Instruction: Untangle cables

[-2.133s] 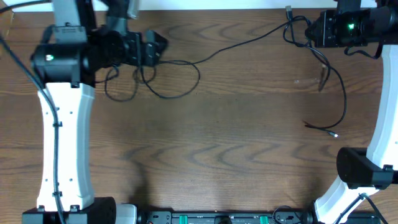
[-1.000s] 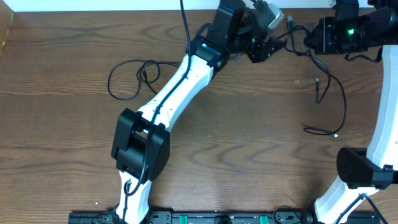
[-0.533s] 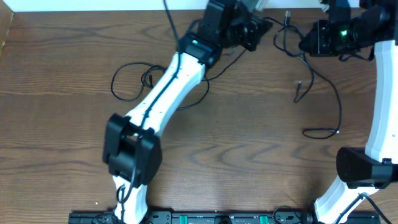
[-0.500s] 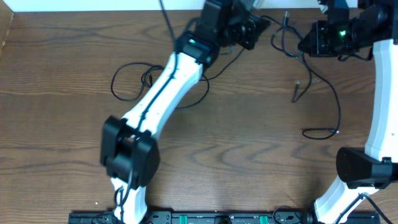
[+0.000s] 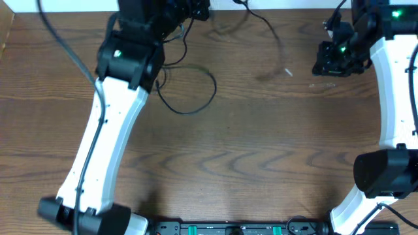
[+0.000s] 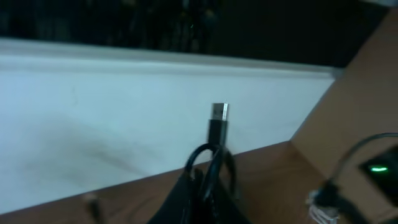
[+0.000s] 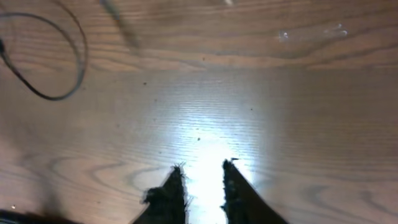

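My left gripper (image 5: 194, 9) reaches to the table's far edge and is shut on a black cable. In the left wrist view the cable (image 6: 211, 163) loops out of the closed gripper (image 6: 208, 182) and its metal plug (image 6: 219, 119) stands upright. A loose black loop of cable (image 5: 213, 85) lies below that arm. A blurred strand (image 5: 277, 40) trails to the right, ending in a pale tip. My right gripper (image 5: 334, 59) hovers over bare wood at the far right. Its fingers (image 7: 231, 180) stand apart with nothing between them, and the cable loop (image 7: 83, 59) lies far to its left.
A white wall strip (image 6: 124, 106) runs along the table's far edge. The right arm's base (image 5: 379, 177) stands at the front right, and a rack of electronics (image 5: 222, 228) lines the front edge. Small pale specks (image 5: 323, 85) lie beneath the right gripper.
My left arm has swung left along the far edge, dragging the cable with it. The right gripper has opened, the cable is gone from it, and the strands that lay beside it have slid left.
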